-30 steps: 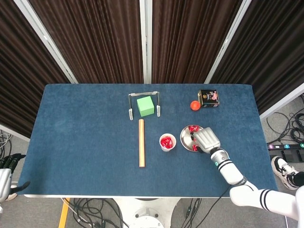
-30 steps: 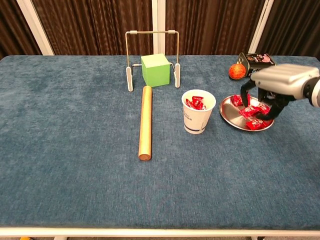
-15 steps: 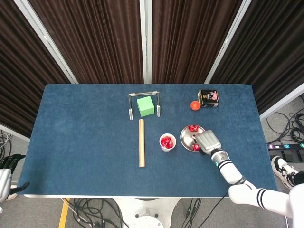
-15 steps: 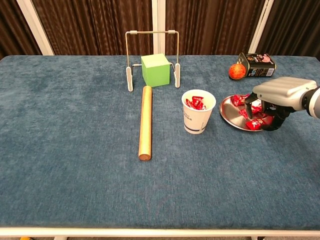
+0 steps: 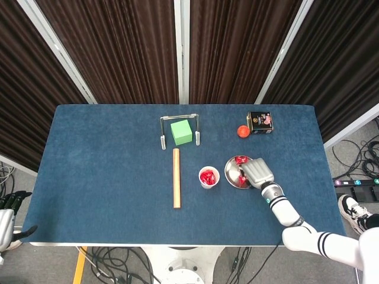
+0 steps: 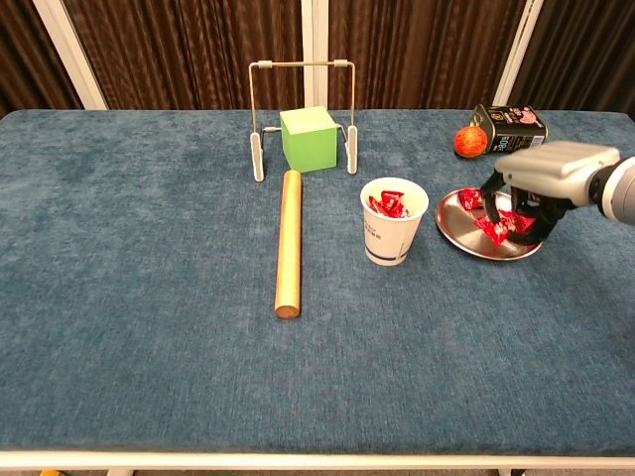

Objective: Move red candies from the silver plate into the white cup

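The silver plate lies right of the white cup, which holds several red candies. My right hand hangs over the plate's right half with its fingers curled down, and it pinches a red candy just above the plate. Another red candy lies at the plate's far rim. The head view shows the same hand covering part of the plate, with the cup to its left. My left hand hangs off the table's left edge with its fingers apart, holding nothing.
A wooden rod lies left of the cup. Behind the rod, a green cube sits under a metal frame. An orange ball and a dark tin stand behind the plate.
My right hand dipped lower onto the plate, closed its fingers on a candy, then rose a little and shifted toward the plate's far side.
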Action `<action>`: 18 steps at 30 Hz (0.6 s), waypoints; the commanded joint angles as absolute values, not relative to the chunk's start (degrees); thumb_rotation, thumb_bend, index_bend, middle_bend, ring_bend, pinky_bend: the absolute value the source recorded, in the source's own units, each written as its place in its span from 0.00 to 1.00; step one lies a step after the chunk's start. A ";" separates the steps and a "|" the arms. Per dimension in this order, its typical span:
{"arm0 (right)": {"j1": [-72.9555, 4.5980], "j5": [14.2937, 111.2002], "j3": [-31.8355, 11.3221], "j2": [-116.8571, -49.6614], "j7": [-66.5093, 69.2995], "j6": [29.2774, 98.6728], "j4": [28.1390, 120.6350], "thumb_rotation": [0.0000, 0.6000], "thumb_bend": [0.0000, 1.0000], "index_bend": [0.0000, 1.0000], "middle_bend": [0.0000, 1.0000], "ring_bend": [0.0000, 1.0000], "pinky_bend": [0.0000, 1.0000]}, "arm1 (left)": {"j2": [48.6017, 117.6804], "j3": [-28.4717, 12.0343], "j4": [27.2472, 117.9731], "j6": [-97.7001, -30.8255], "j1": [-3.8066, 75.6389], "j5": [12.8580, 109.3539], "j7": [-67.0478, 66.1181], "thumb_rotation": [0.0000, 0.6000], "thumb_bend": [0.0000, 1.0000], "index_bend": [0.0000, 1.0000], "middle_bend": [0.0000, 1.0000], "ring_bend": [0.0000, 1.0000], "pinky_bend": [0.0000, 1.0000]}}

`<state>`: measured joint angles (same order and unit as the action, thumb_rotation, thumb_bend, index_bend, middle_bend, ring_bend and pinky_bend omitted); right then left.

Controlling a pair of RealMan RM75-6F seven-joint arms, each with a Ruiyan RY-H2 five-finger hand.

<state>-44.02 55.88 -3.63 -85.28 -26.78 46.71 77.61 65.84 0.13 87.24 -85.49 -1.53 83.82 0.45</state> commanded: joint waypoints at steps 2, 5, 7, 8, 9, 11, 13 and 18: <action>-43.25 59.85 -6.34 -81.34 -23.34 51.02 83.54 1.00 0.33 0.62 0.92 0.97 1.00 | 65.75 0.10 87.33 -85.48 -1.46 83.89 0.40 1.00 0.00 0.27 0.28 0.20 0.21; -43.15 63.42 -7.87 -78.92 -20.62 52.91 88.42 1.00 0.33 0.62 0.92 0.97 1.00 | 65.68 0.06 87.48 -85.60 -1.42 84.01 0.34 1.00 0.00 0.27 0.28 0.20 0.21; -43.56 65.60 -8.50 -78.15 -19.70 53.38 90.80 1.00 0.33 0.62 0.92 0.97 1.00 | 65.66 0.05 87.63 -85.66 -1.41 84.04 0.26 1.00 0.00 0.27 0.28 0.20 0.21; -43.88 66.16 -8.74 -78.09 -19.62 53.31 91.43 1.00 0.33 0.61 0.92 0.97 1.00 | 65.64 0.05 87.66 -85.65 -1.42 84.01 0.24 1.00 0.00 0.27 0.28 0.20 0.21; -44.27 66.49 -8.98 -78.26 -19.64 53.14 91.82 1.00 0.33 0.61 0.92 0.97 1.00 | 65.63 0.04 87.66 -85.63 -1.42 83.98 0.23 1.00 0.00 0.27 0.28 0.20 0.21; -45.35 66.48 -9.35 -79.31 -20.18 52.25 91.90 1.00 0.33 0.60 0.92 0.97 1.00 | 65.63 0.02 87.62 -85.60 -1.43 83.87 0.27 1.00 0.00 0.27 0.28 0.20 0.21; -46.52 65.82 -9.56 -81.05 -21.25 51.26 90.93 1.00 0.33 0.58 0.92 0.97 1.00 | 65.66 0.01 87.48 -85.64 -1.47 83.82 0.42 1.00 0.00 0.27 0.28 0.20 0.21; -48.87 62.48 -10.05 -85.38 -23.66 49.21 87.24 1.00 0.33 0.54 0.92 0.97 1.00 | 65.78 0.07 86.81 -85.54 -1.66 83.47 0.95 1.00 0.00 0.27 0.28 0.20 0.21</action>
